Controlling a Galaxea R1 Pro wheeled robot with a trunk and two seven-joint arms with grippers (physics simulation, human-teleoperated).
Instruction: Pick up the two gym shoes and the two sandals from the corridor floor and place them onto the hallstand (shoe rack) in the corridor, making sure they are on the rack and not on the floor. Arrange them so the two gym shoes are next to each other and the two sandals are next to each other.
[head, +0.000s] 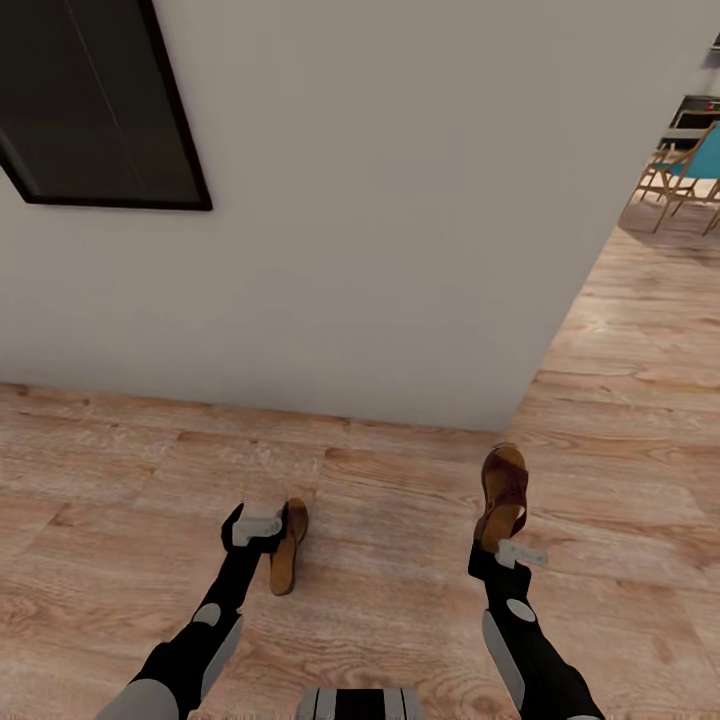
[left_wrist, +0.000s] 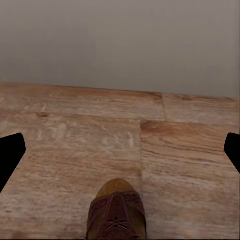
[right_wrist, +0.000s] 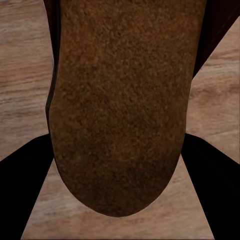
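Gripping one sandal, clamped in the right claw (head: 283, 530) (head: 497, 540), above the corridor floor (head: 400, 520).

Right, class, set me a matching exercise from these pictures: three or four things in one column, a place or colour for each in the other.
Things:
1. left gripper
2. right gripper
3. dark framed panel
4. blue-seated chair

Places or states:
A. on the grey wall, upper left of the head view
B. open and empty, near the sandal seen side-on
C. far along the wood floor, upper right
D. holding the sandal whose straps show

Pairs: 1-B, 2-D, 3-A, 4-C
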